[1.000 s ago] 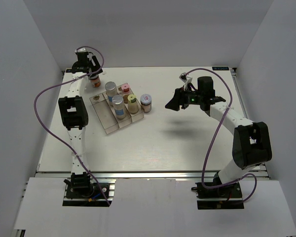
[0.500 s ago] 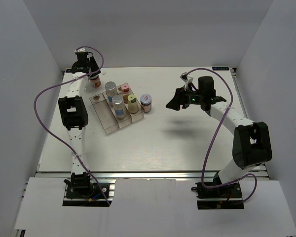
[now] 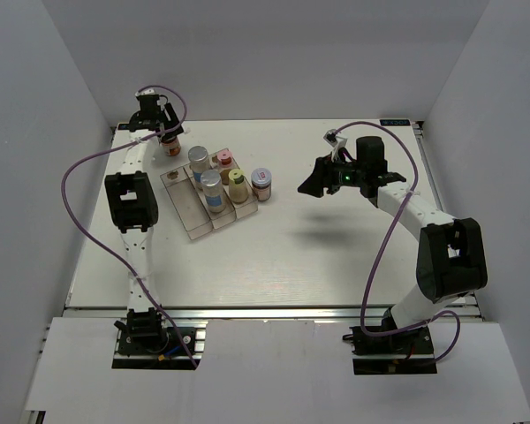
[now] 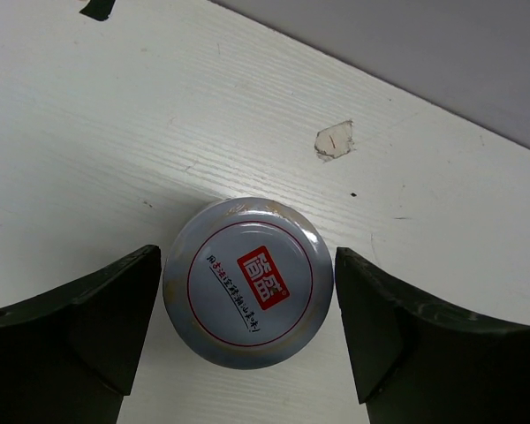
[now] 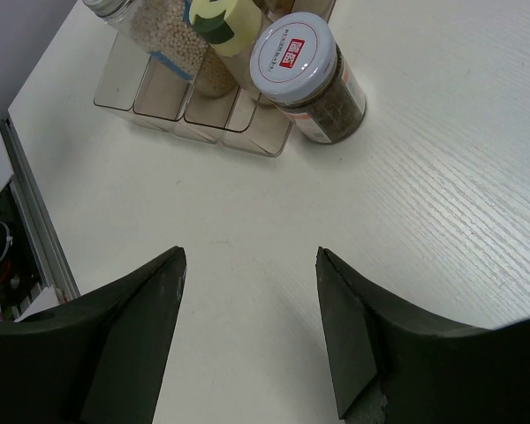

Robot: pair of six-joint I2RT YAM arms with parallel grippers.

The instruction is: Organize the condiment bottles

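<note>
A jar with a white, red-labelled lid (image 4: 249, 281) stands upright on the table at the far left (image 3: 170, 146). My left gripper (image 4: 247, 256) (image 3: 155, 122) is open and straddles it, a finger close on each side of the lid. Four condiment bottles stand in the clear tray (image 3: 194, 215): two with silver lids (image 3: 199, 157) (image 3: 211, 181), one pink-lidded (image 3: 223, 159), one pale yellow-lidded (image 3: 237, 179). A white-lidded bottle of dark contents (image 3: 261, 181) (image 5: 305, 75) stands against the tray's right side. My right gripper (image 3: 314, 184) (image 5: 250, 256) hovers open and empty to its right.
The table's far edge and back wall run just behind the left gripper; a chipped spot (image 4: 334, 141) marks the tabletop there. The tray (image 5: 203, 115) has bare compartment space toward its near end. The table's near edge with a metal rail (image 5: 35, 230) shows in the right wrist view.
The left gripper has barely moved over the jar, which stayed in place. The right arm has barely moved.
</note>
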